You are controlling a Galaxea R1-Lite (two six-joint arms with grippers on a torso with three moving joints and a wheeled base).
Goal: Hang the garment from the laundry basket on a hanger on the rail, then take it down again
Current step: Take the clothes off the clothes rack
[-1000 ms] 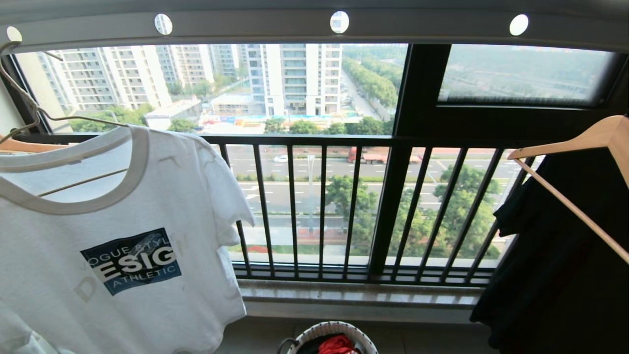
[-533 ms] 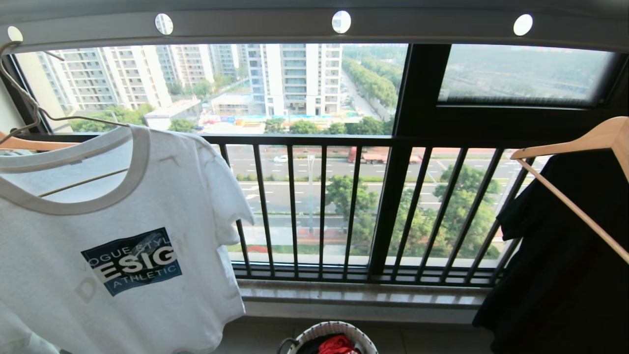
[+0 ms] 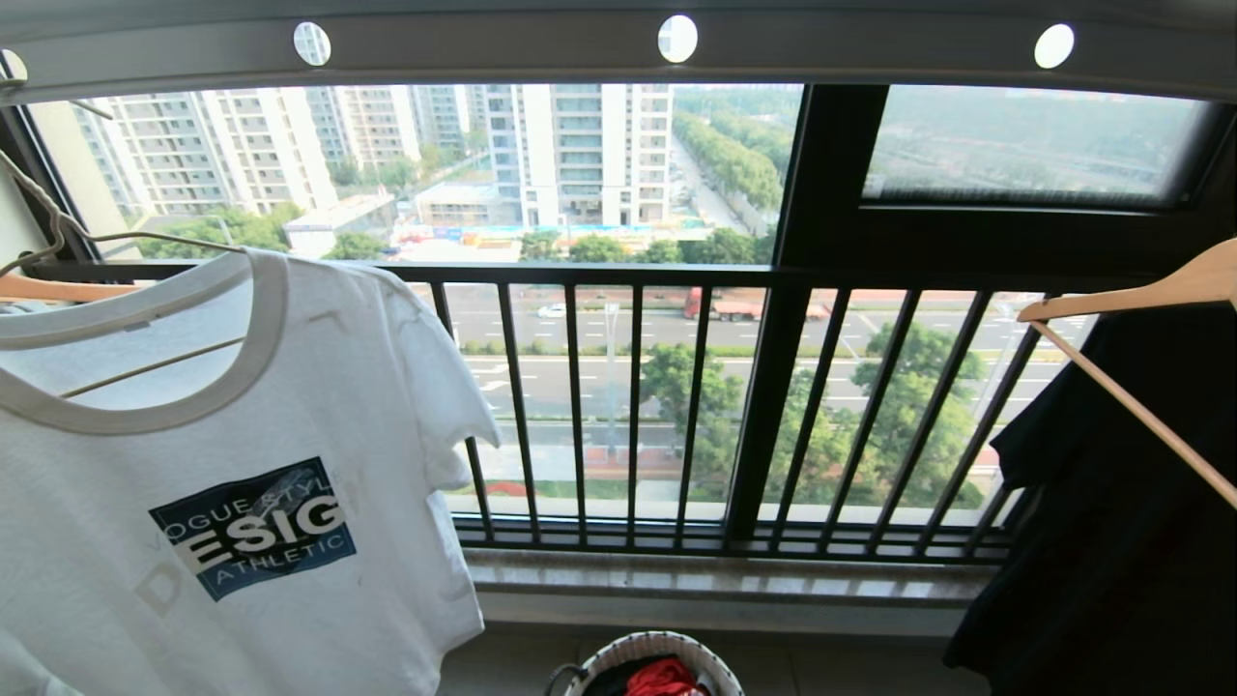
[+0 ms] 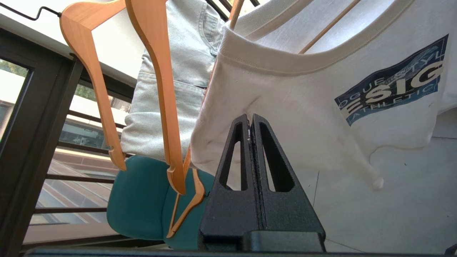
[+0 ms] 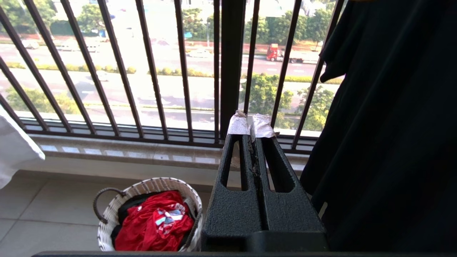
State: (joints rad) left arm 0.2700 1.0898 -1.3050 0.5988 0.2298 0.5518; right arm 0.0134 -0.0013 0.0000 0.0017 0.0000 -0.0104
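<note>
Since the earlier head pictures the rail has shifted a little, holes in the rail drifting apart and the shirt's print sitting lower, while the camera stayed still; the hanging things moved with the rail.

Largest first: the rail runs overhead. From it, at the left, hangs the white T-shirt on the thin cream wire hanger, whose hook reaches up toward the rail at the picture's edge. Beside it hang a pale denim piece and bare wooden hangers. Low in the middle stands the white woven laundry basket with a red garment inside.

The left gripper is pressed together, empty, its tip just under the shirt's shoulder seam, seemingly about to begin the take-down. The right gripper is also pressed together, parked facing the window bars.

Risks, as I judge them: closed fingers could push the shirt and set the light hanger swinging; tugging cloth alone could slide the shirt off one shoulder; the nearby wooden hangers could snag.
</note>
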